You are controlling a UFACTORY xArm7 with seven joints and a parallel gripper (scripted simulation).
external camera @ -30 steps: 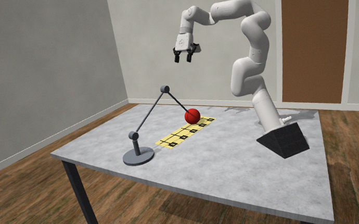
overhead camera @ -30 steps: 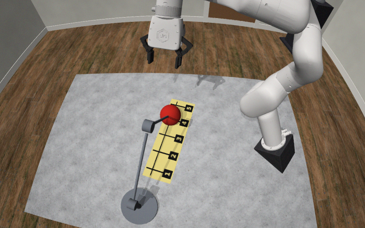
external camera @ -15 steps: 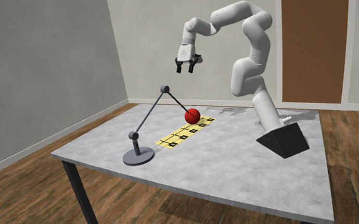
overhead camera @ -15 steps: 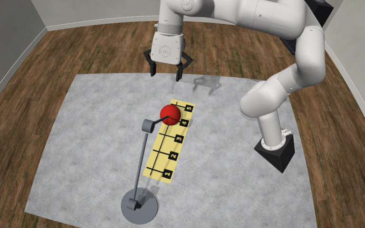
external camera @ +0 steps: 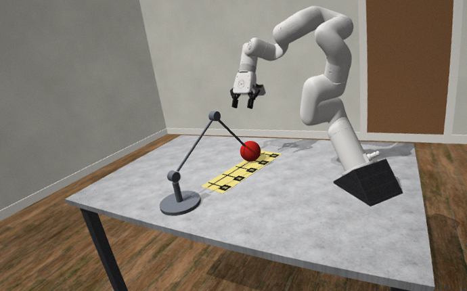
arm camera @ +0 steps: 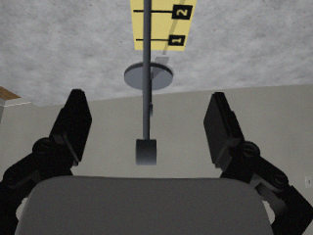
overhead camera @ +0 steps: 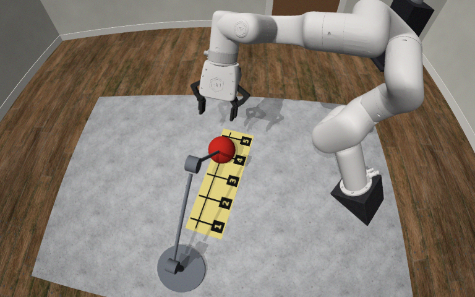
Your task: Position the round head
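1. Leaning out from its foot, one lamp (overhead camera: 182,216) (external camera: 195,144) (arm camera: 147,117) carries one red head (overhead camera: 221,150) (external camera: 250,151) at its far end; from the top, the head covers part of the strip around mark 4, though the pictures don't settle whether it is centred there or touches the bench.
2. Two rods make up the lamp's reach: a lower rod (overhead camera: 180,231) (external camera: 188,153) rising from the foot, and an upper rod (overhead camera: 209,156) (external camera: 231,131) (arm camera: 147,49) sloping down to the head.
3. Two drum joints: the elbow (overhead camera: 192,164) (external camera: 214,115) (arm camera: 146,152), the lamp's highest part, and the low joint (overhead camera: 172,266) (external camera: 173,176) on a short post above one round foot (overhead camera: 192,279) (external camera: 180,207) (arm camera: 132,75).
4. One yellow strip (overhead camera: 209,210) (external camera: 214,185) (arm camera: 166,24) lies flat, with five number labels; the wrist view shows two, 1 and 2.
5. One gripper (overhead camera: 217,115) (external camera: 242,105) (arm camera: 148,105), its two fingers wide open and holding nothing, hangs above the bench, apart from the lamp.
6. One white arm (overhead camera: 343,33) (external camera: 337,52) stands on one black base (overhead camera: 367,210) (external camera: 379,187), on one grey bench (overhead camera: 280,245) (external camera: 285,216) (arm camera: 64,49).
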